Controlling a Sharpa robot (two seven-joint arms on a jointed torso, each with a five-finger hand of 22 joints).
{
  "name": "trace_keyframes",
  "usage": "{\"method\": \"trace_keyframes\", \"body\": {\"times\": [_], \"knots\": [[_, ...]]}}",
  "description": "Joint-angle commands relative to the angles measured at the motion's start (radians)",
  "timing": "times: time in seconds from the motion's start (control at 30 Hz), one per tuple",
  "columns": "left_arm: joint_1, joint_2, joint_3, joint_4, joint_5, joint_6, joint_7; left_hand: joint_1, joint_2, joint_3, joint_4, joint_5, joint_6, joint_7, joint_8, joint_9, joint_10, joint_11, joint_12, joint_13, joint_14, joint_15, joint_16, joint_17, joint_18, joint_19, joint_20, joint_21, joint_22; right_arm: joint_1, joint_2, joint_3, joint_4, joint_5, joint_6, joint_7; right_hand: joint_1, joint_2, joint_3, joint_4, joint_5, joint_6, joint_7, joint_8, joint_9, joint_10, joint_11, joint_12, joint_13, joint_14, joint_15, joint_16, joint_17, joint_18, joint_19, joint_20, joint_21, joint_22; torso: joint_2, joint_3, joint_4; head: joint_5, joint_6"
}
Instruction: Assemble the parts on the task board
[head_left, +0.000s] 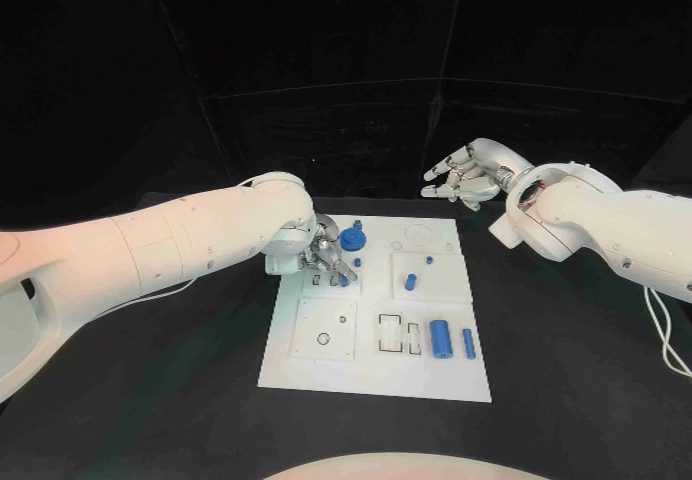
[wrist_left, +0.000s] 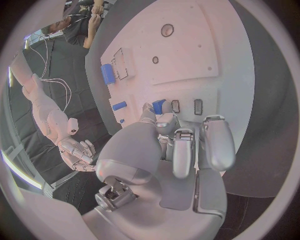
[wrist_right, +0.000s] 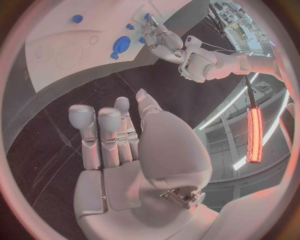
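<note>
The left hand (head_left: 320, 250) pinched a small blue part (wrist_left: 159, 105) above the task board (head_left: 433, 375), probably for seating; the right hand (head_left: 464, 172) waited open.

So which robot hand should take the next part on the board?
Probably the left robot hand: it hangs over the task board beside the blue parts. The right robot hand is raised beyond the board's far edge, holding nothing.

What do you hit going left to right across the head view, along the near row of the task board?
Round hole → rectangular slots → thick blue cylinder → thin blue pin → task board right edge.
</note>
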Motion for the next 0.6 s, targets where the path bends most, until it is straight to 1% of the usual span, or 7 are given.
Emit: {"method": "trace_keyframes", "body": {"times": [0.03, 0.17, 0.23, 0.37, 0.47, 0.53, 0.6], "knots": [[0.002, 0.001, 0.001, 0.001, -0.005, 0.003, 0.005, 0.019, 0.003, 0.02, -0.012, 0.003, -0.011, -0.001, 0.003, 0.002, 0.0, -0.005, 0.003, -0.002, 0.104, -0.003, 0.003, 0.263, -0.006, -0.009, 0.0, 0.002, -0.002, 0.002, 0.003, 0.001, 0.0, -0.005, 0.008, 0.007, 0.006, 0.003, -0.008, -0.001, 0.005, -0.008, 0.0, -0.002, 0.0, -0.002, 0.002, -0.005, -0.001, 0.004, 0.0, -0.005, 0.002, 0.016, 0.007, 0.0, -0.004, -0.001, -0.001, 0.0001, -0.0001, 0.0, 0.0], [0.002, 0.001, 0.001, 0.003, -0.005, -0.003, 0.01, 0.042, 0.01, 0.048, -0.032, 0.005, -0.017, -0.003, 0.001, 0.001, -0.002, -0.007, 0.001, -0.004, 0.104, -0.004, 0.003, 0.263, -0.006, -0.01, -0.001, 0.002, -0.002, 0.002, 0.005, 0.001, -0.002, -0.005, 0.01, 0.008, 0.006, 0.003, -0.008, -0.001, 0.005, -0.008, 0.0, -0.002, 0.0, -0.002, 0.002, -0.005, -0.001, 0.004, 0.0, -0.005, 0.002, 0.016, 0.007, 0.0, -0.004, -0.001, 0.0, 0.0002, 0.0003, -0.002, 0.0], [0.002, 0.0, 0.001, 0.004, -0.005, -0.007, 0.015, 0.06, 0.016, 0.075, -0.047, 0.009, -0.021, -0.004, -0.003, 0.0, -0.004, -0.008, 0.0, -0.006, 0.104, -0.005, 0.003, 0.263, -0.005, -0.011, -0.002, 0.001, -0.002, 0.002, 0.005, 0.001, -0.002, -0.005, 0.01, 0.008, 0.006, 0.003, -0.008, 0.0, 0.006, -0.008, 0.0, -0.002, 0.0, -0.002, 0.002, -0.006, -0.002, 0.004, 0.0, -0.006, 0.0, 0.016, 0.006, 0.0, -0.005, -0.003, 0.0, -0.0005, 0.0005, -0.003, -0.001], [0.002, -0.004, 0.001, 0.007, -0.005, -0.013, 0.025, 0.084, 0.023, 0.117, -0.071, 0.019, -0.028, -0.005, -0.012, -0.006, -0.009, -0.009, -0.005, -0.011, 0.104, -0.006, 0.003, 0.263, -0.005, -0.011, -0.003, 0.001, -0.002, 0.002, 0.005, 0.001, -0.004, -0.005, 0.012, 0.008, 0.006, 0.003, -0.008, 0.0, 0.006, -0.008, 0.0, -0.002, 0.0, -0.002, 0.002, -0.006, -0.002, 0.004, 0.0, -0.006, 0.0, 0.016, 0.006, 0.0, -0.005, -0.003, -0.001, -0.0004, 0.0002, -0.002, -0.001], [0.002, -0.007, 0.001, 0.009, -0.005, -0.016, 0.033, 0.095, 0.022, 0.159, -0.088, 0.037, -0.031, -0.004, -0.021, -0.012, -0.012, -0.01, -0.009, -0.015, 0.104, -0.006, 0.003, 0.263, -0.005, -0.012, -0.004, 0.0, -0.002, 0.002, 0.006, 0.001, -0.004, -0.005, 0.013, 0.009, 0.006, 0.003, -0.008, 0.0, 0.006, -0.008, 0.0, -0.002, 0.0, -0.002, 0.002, -0.006, -0.002, 0.004, 0.0, -0.006, 0.0, 0.016, 0.006, 0.0, -0.005, -0.003, 0.0, -0.0001, 0.001, -0.002, -0.001], [0.002, -0.01, 0.001, 0.011, -0.004, -0.018, 0.038, 0.091, 0.012, 0.194, -0.096, 0.077, -0.031, -0.003, -0.028, -0.017, -0.014, -0.01, -0.011, -0.018, 0.104, -0.006, 0.003, 0.263, -0.005, -0.012, -0.004, 0.0, -0.001, 0.002, 0.006, 0.001, -0.005, -0.005, 0.014, 0.009, 0.006, 0.003, -0.008, 0.0, 0.006, -0.008, 0.0, -0.002, 0.0, -0.002, 0.002, -0.006, -0.002, 0.004, 0.0, -0.006, 0.0, 0.016, 0.006, 0.0, -0.005, -0.003, 0.0, 0.0002, 0.0009, -0.001, -0.002], [0.002, -0.014, 0.001, 0.014, -0.004, -0.022, 0.044, 0.09, 0.005, 0.225, -0.102, 0.091, -0.032, -0.004, -0.032, -0.02, -0.015, -0.01, -0.012, -0.019, 0.104, -0.006, 0.003, 0.263, -0.005, -0.012, -0.004, -0.001, 0.0, 0.002, 0.007, 0.001, -0.006, -0.005, 0.015, 0.009, 0.006, 0.003, -0.008, 0.0, 0.006, -0.008, 0.0, -0.002, 0.0, -0.002, 0.002, -0.006, -0.002, 0.004, 0.0, -0.006, 0.0, 0.016, 0.006, 0.0, -0.005, -0.003, 0.0, 0.0002, 0.0009, -0.001, -0.001]]}}
